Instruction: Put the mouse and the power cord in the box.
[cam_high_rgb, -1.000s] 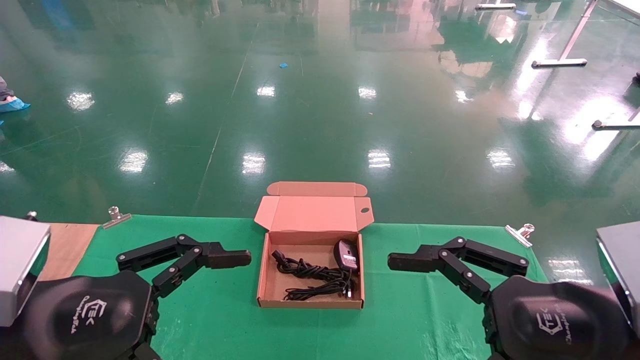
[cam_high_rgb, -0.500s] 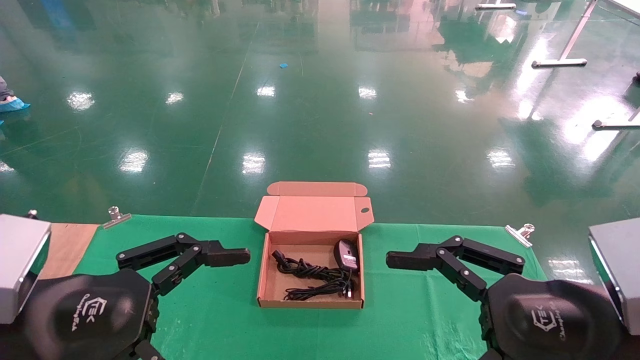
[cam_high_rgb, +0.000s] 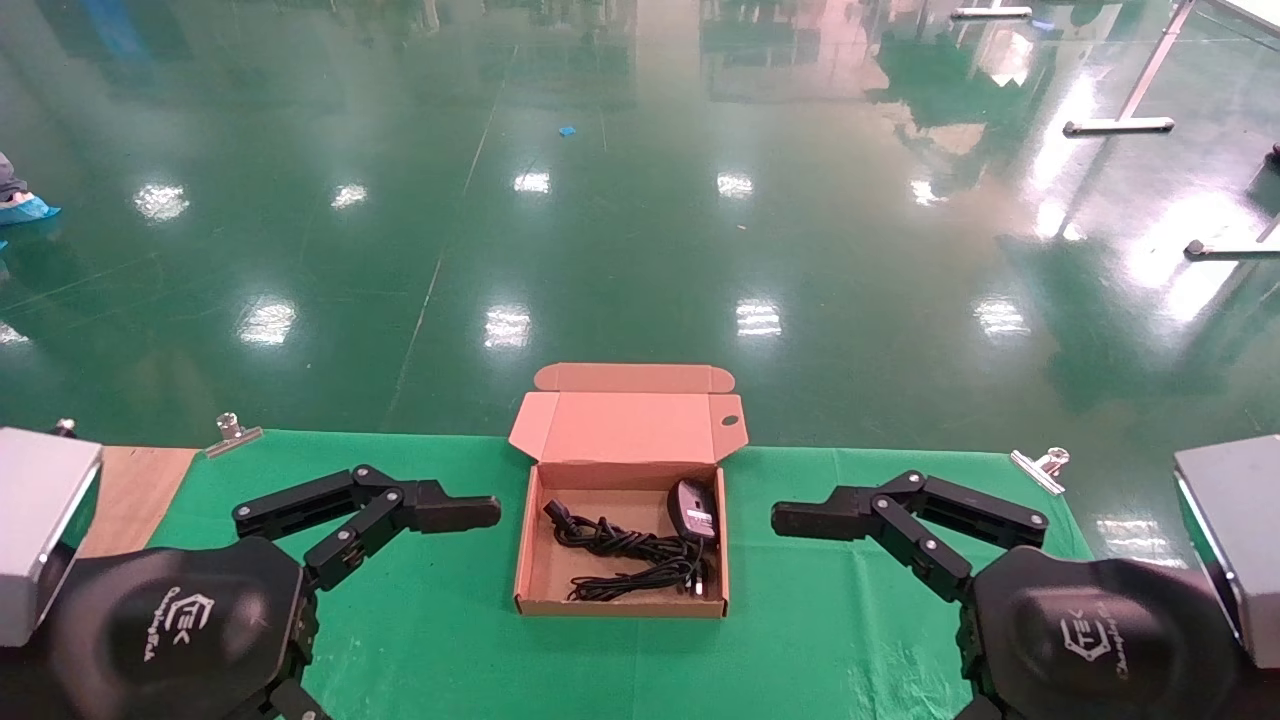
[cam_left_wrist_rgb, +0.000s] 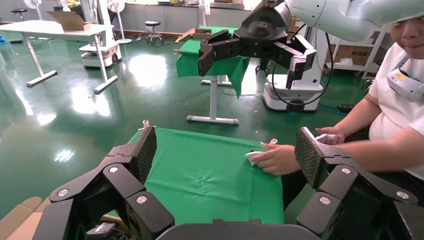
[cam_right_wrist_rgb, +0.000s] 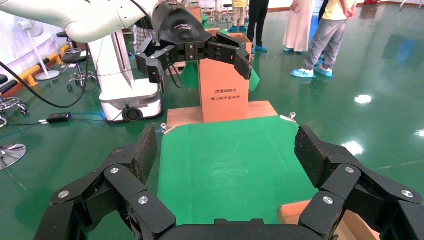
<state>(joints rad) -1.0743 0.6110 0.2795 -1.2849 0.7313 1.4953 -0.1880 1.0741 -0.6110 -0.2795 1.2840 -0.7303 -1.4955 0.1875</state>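
The brown cardboard box (cam_high_rgb: 535, 560) sits mid-table with its lid (cam_high_rgb: 628, 428) folded back. Inside it the black mouse (cam_high_rgb: 693, 510) lies at the right, label up. The coiled black power cord (cam_high_rgb: 615, 548) lies beside it across the box floor. My left gripper (cam_left_wrist_rgb: 227, 152) hovers left of the box and is open, with nothing between its pads; one finger (cam_high_rgb: 455, 514) points at the box. On the box's right, my right gripper (cam_right_wrist_rgb: 229, 150) is likewise open and empty, one finger (cam_high_rgb: 815, 520) pointing at the box. Box corners (cam_left_wrist_rgb: 20, 220) (cam_right_wrist_rgb: 300, 212) show in both wrist views.
The green cloth (cam_high_rgb: 430, 620) covers the table, held by metal clips (cam_high_rgb: 232, 432) (cam_high_rgb: 1040, 465). A bare wooden strip (cam_high_rgb: 135, 490) lies at the left end. A person's hand (cam_left_wrist_rgb: 275, 159) holding something white rests on the cloth's right end.
The right arm has drifted slightly to the left. The left arm, the box and its contents have not moved.
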